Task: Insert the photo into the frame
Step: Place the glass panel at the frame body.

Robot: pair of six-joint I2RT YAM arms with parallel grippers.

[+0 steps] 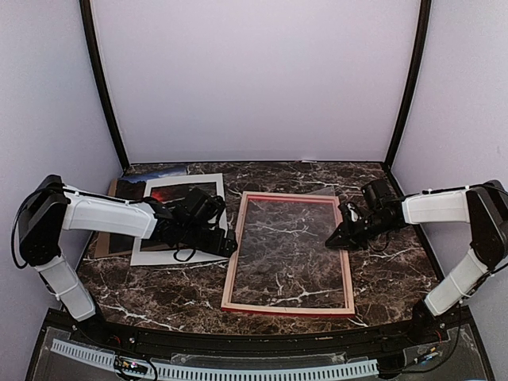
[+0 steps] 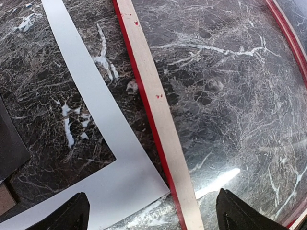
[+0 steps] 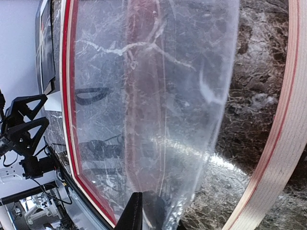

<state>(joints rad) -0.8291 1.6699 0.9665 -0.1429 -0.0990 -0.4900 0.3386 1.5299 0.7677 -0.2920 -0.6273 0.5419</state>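
The frame (image 1: 235, 255) lies flat mid-table, pale wood side up with red showing at its edges. The photo (image 1: 179, 192), dark with a red glow, lies at the back left, partly hidden by my left arm. My left gripper (image 1: 231, 247) hovers open over the frame's left rail (image 2: 158, 115), one finger over the white mat (image 2: 96, 120) and the other inside the frame. My right gripper (image 1: 339, 237) is at the frame's right rail (image 3: 283, 134). It is shut on the edge of a clear sheet (image 3: 163, 96), which bows up out of the frame.
A white mat (image 1: 176, 255) lies left of the frame, marble showing through its opening. A brown backing board (image 1: 107, 240) and a dark blue print (image 1: 155, 176) lie at the far left. Dark posts and pale walls close in the back and sides.
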